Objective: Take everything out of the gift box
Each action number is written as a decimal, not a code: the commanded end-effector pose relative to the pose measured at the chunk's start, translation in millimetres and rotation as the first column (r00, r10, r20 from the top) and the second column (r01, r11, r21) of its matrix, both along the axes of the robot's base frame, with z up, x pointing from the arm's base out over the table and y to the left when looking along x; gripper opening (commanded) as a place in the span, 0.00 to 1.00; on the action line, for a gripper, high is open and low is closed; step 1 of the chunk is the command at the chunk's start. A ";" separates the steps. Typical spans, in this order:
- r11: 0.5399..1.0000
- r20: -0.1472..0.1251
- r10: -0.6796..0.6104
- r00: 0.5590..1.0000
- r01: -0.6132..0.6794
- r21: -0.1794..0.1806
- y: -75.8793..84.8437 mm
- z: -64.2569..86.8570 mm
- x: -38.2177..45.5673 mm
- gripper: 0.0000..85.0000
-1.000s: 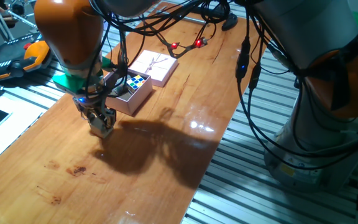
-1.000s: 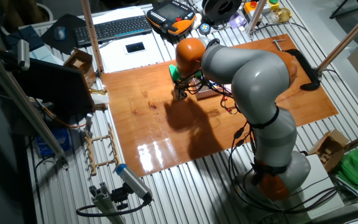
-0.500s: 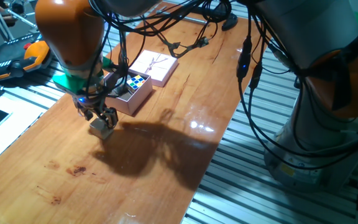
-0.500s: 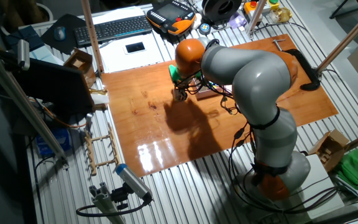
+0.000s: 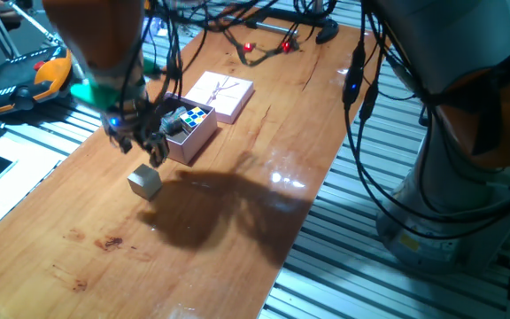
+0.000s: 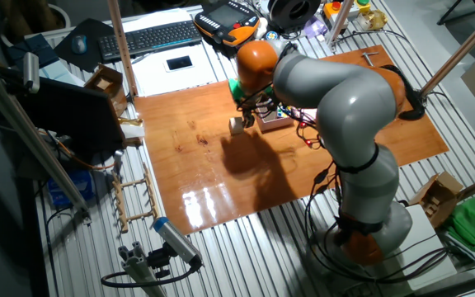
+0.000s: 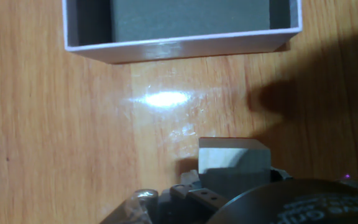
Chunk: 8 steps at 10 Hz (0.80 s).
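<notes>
Plain grey block (image 5: 145,182) is sitting on the table (image 5: 237,221), clear of the gift box (image 5: 190,135); nothing is touching it. Gripper (image 5: 149,144) is being held above the block and just beside the box's near wall, with fingers (image 5: 158,152) parted and nothing gripped. In the hand view the block (image 7: 234,160) is showing directly below the fingers, the box wall (image 7: 185,45) further ahead of them.

Step in hand, as judged: one item is being counted as out and the hand is free for the next pick. Puzzle cube (image 5: 194,117) is sitting inside the box, beyond the fingertips, against the far corner as seen from the fixed view. The small flat pale piece is not being made out in any view; the box interior in the hand view is mostly cut off by the frame. Lid (image 5: 220,93) with the string bow is lying flat past the box, touching or nearly so; which cannot be told.

Next move, as judged: the fingers are to be carried over the box wall, centred on the puzzle cube, then lowered with enough spread to clear its sides. Risks being flagged: little room between cube and wall for the outer finger, and a light box that could be dragged or tipped on contact.
</notes>
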<state>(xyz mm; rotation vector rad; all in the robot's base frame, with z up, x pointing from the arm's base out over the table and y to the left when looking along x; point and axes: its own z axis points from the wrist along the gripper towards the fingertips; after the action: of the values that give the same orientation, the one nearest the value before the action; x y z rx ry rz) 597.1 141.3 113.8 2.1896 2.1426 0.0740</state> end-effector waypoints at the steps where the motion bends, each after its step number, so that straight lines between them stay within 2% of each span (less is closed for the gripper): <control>1: 0.999 -0.003 0.032 0.999 -0.032 0.004 -7.8 11.8 -0.3 0.89; 3: 0.986 -0.006 0.166 0.986 -0.166 -0.008 -25.1 22.7 0.2 0.89; 5: 0.955 -0.014 0.295 0.955 -0.295 -0.024 -39.7 26.9 -0.1 0.89; 6: 0.954 -0.014 0.298 0.955 -0.298 -0.024 -46.0 27.4 1.4 0.88; 8: 0.989 -0.017 0.149 0.989 -0.149 -0.020 -60.7 28.5 10.6 0.87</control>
<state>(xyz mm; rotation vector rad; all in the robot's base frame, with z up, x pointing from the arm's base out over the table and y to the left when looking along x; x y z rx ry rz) 608.1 79.5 142.0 1.9772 2.3394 0.0438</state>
